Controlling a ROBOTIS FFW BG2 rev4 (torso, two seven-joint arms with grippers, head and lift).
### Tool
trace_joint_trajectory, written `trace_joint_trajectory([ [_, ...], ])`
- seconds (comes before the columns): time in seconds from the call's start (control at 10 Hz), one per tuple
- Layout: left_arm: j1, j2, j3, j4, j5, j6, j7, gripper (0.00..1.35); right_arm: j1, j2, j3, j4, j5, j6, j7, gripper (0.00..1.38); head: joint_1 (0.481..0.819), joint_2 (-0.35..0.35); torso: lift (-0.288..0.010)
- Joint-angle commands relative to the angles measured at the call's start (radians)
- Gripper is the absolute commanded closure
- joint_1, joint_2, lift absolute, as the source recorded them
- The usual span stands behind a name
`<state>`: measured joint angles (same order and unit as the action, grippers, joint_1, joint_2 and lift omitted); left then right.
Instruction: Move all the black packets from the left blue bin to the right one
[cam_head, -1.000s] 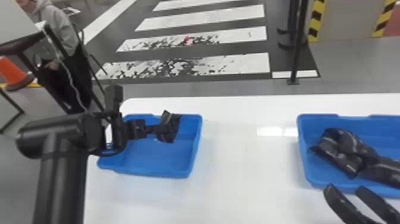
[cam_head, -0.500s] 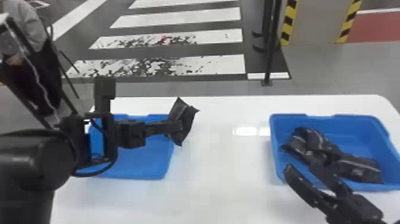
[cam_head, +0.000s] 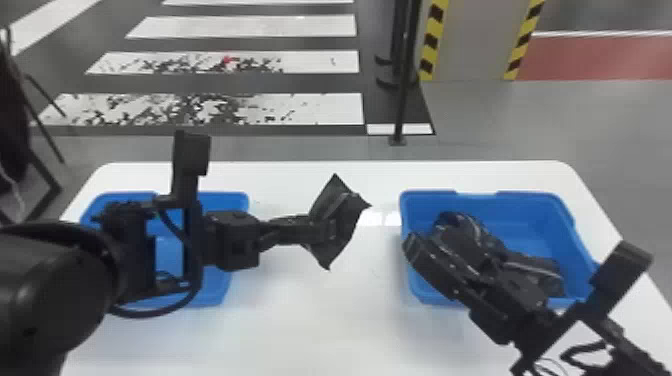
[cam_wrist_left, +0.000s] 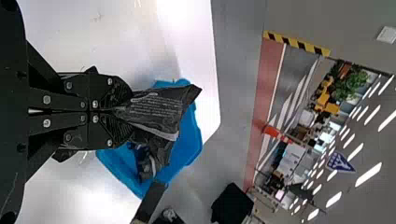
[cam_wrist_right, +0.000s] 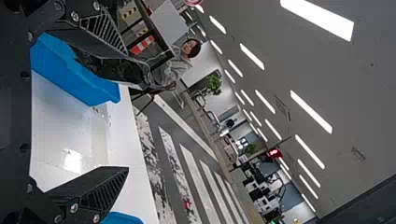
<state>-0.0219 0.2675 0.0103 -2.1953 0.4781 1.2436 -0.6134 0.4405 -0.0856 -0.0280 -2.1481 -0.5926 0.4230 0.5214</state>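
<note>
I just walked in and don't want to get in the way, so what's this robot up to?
The robot is moving black packets between two blue bins. Its left gripper is closed on one packet, above the white table between the left bin and the right bin. More black packets lie in the right bin, where the right gripper hovers, open.

- Left arm (cam_head: 55, 300): black, extending inward from the robot's left.
- Left gripper (cam_head: 325, 230): directed across toward the right, fingers (cam_wrist_left: 102, 91) closed.
- Right arm (cam_head: 607, 327): black, entering at near right.
- Right gripper (cam_head: 432, 237): angled forward and leftward, fingers spread wide.
</note>
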Motion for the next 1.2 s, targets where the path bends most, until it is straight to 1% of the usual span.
trace_joint_trajectory([
  [0.0, -0.02, 0.009, -0.072, 0.0, 0.04, -0.007, 0.0, 1.21, -0.028, -0.005, 0.002, 0.009, -0.016, 0.002, -0.001, 0.18, 0.695, 0.006, -0.154],
  [0.1, -0.032, 0.016, -0.108, 0.0, 0.072, -0.007, 0.0, 1.21, -0.045, -0.01, 0.004, 0.026, -0.024, 0.002, -0.004, 0.18, 0.695, -0.028, -0.154],
  [0.3, -0.049, 0.018, -0.156, 0.0, 0.09, -0.004, 0.0, 1.21, -0.055, -0.013, 0.01, 0.009, -0.038, 0.002, -0.009, 0.2, 0.695, -0.089, -0.154],
  [0.4, -0.052, 0.018, -0.166, 0.0, 0.096, 0.001, 0.001, 1.21, -0.055, -0.014, 0.024, 0.007, -0.046, -0.001, -0.009, 0.31, 0.695, -0.103, -0.154],
  [0.5, -0.054, 0.016, -0.17, 0.0, 0.098, 0.003, 0.001, 1.21, -0.055, -0.014, 0.034, 0.012, -0.056, -0.001, -0.009, 0.72, 0.695, -0.107, -0.154],
  [0.6, -0.057, 0.015, -0.17, 0.0, 0.102, 0.003, 0.003, 1.21, -0.055, -0.013, 0.04, 0.019, -0.069, -0.001, -0.009, 1.05, 0.695, -0.106, -0.154],
  [0.7, -0.057, 0.015, -0.168, 0.0, 0.102, 0.003, 0.003, 1.21, -0.055, -0.013, 0.042, 0.026, -0.083, -0.001, -0.009, 1.3, 0.695, -0.103, -0.154],
  [0.9, -0.057, 0.012, -0.162, 0.0, 0.11, -0.007, 0.003, 1.21, -0.055, -0.013, 0.042, 0.021, -0.093, -0.001, -0.009, 1.28, 0.695, -0.098, -0.154],
  [1.0, -0.049, 0.007, -0.152, 0.0, 0.126, -0.021, 0.011, 1.17, -0.055, -0.014, 0.042, 0.019, -0.105, 0.002, -0.009, 1.28, 0.695, -0.097, -0.154],
  [1.1, -0.03, 0.001, -0.132, 0.007, 0.15, -0.021, 0.023, 0.85, -0.063, -0.014, 0.042, 0.034, -0.127, 0.002, -0.009, 1.28, 0.695, -0.096, -0.154],
])
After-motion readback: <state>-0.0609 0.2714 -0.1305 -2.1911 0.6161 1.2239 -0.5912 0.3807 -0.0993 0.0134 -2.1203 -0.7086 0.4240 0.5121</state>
